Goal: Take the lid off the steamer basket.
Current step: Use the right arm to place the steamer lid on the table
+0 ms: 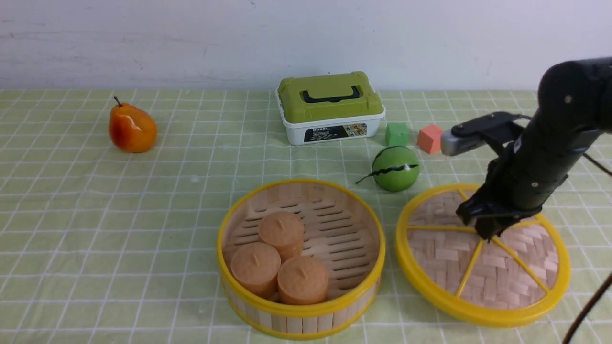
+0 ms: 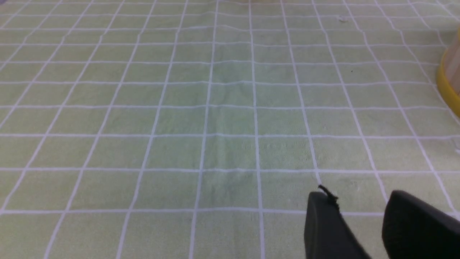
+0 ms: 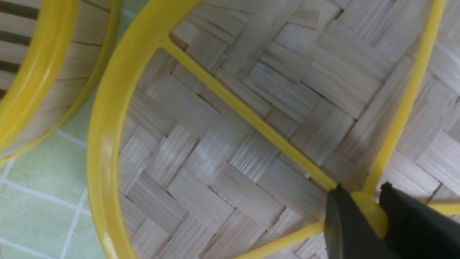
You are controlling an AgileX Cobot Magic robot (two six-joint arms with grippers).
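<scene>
Right end effector (image 1: 487,233): jaws pinched on the small centre knob (image 3: 370,215) of the lid (image 1: 444,260), where the yellow spokes (image 1: 471,268) meet. Lid: off the steamer basket (image 1: 296,313) and just beside it on the robot's right. It is on or barely above the cloth-covered worktop (image 1: 95,215); you cannot tell which from these views. Basket: open, with three tan round cakes (image 1: 279,258) inside. Step in hand: by your reading, the set-down, with the removal itself as good as done. Next move: you need to spread the jaws and lift straight clear of the knob without dragging the lid. Left end effector (image 2: 355,196): fingers apart with nothing between them, over bare cloth; only the left wrist view shows it. Right wrist view alone shows the knob caught between the fingers. Front view alone shows the basket's contents.
</scene>
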